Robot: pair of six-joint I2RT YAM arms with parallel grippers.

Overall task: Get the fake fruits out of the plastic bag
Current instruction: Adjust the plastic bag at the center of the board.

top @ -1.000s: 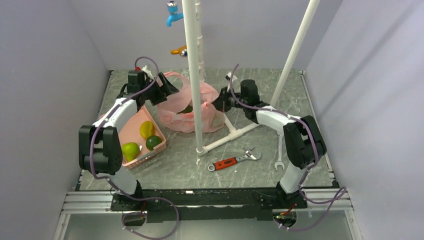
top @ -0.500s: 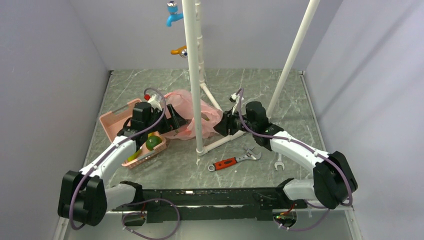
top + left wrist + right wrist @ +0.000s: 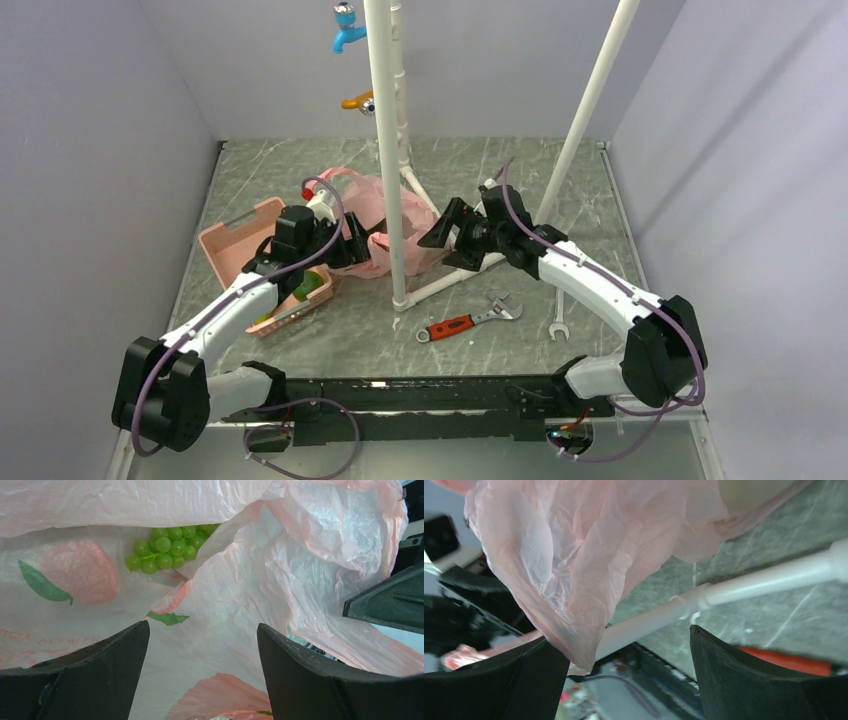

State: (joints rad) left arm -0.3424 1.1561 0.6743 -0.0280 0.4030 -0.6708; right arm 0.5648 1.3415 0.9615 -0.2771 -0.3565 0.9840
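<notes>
The pink plastic bag (image 3: pixel 372 218) lies crumpled on the table around the white upright pipe, between my two grippers. In the left wrist view the bag (image 3: pixel 240 590) fills the frame, and a bunch of green fake grapes (image 3: pixel 167 545) shows deep in its folds. My left gripper (image 3: pixel 200 630) is open right against the bag (image 3: pixel 353 248), with only plastic film between its fingers. On the bag's other side my right gripper (image 3: pixel 441 242) is open too. A hanging fold of the bag (image 3: pixel 574 555) brushes its left finger (image 3: pixel 531 675). Other fake fruits (image 3: pixel 307 284) lie in the pink basket.
The pink slotted basket (image 3: pixel 228 236) stands left of the bag, partly under my left arm. A white pipe frame (image 3: pixel 387 150) rises mid-table, with a floor pipe (image 3: pixel 734 587). A red-handled wrench (image 3: pixel 455 325) and a steel spanner (image 3: pixel 558 318) lie front right.
My right gripper has opened and let go of the bag, which has sunk nearer the front. Both arms have swung forward, and my left gripper now faces into the bag.
</notes>
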